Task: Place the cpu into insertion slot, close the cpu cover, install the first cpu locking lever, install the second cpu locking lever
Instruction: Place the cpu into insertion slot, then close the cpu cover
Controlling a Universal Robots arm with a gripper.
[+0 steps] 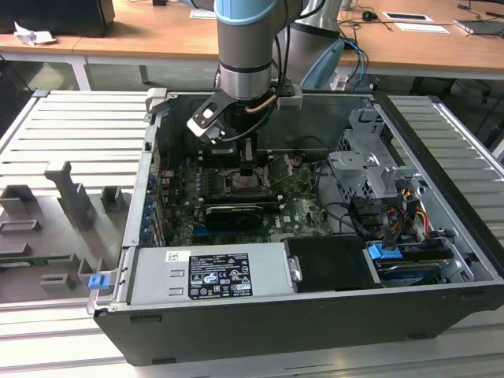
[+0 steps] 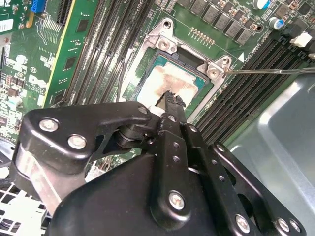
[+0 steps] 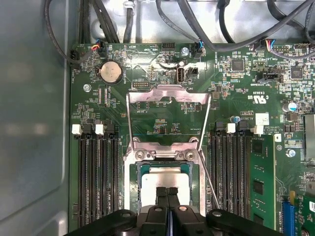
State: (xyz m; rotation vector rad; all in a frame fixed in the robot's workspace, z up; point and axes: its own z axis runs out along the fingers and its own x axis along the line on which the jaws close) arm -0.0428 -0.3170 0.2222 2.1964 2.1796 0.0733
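The cpu (image 3: 165,183) lies flat in the insertion slot (image 3: 134,183) on the green motherboard, its silvery-tan top smeared with paste. It shows again in the second wrist view (image 2: 165,81). My gripper (image 3: 167,192) is shut, and its paired fingertips rest right over the cpu's near edge with nothing between them. The cpu cover (image 3: 167,94), a thin metal frame with an open window, stands swung up off the slot on its hinge. A thin wire locking lever (image 3: 210,184) runs beside the slot, also seen as a wire locking lever (image 2: 275,71). In the exterior view my gripper (image 1: 246,168) reaches down into the case.
Black memory slots (image 3: 96,177) flank the socket on both sides, with one memory stick (image 3: 261,182) seated. Cables (image 3: 197,29) hang across the board's far edge. The open computer case (image 1: 441,126) walls in the arm; a power supply (image 1: 209,276) and drive bay (image 1: 370,169) sit nearby.
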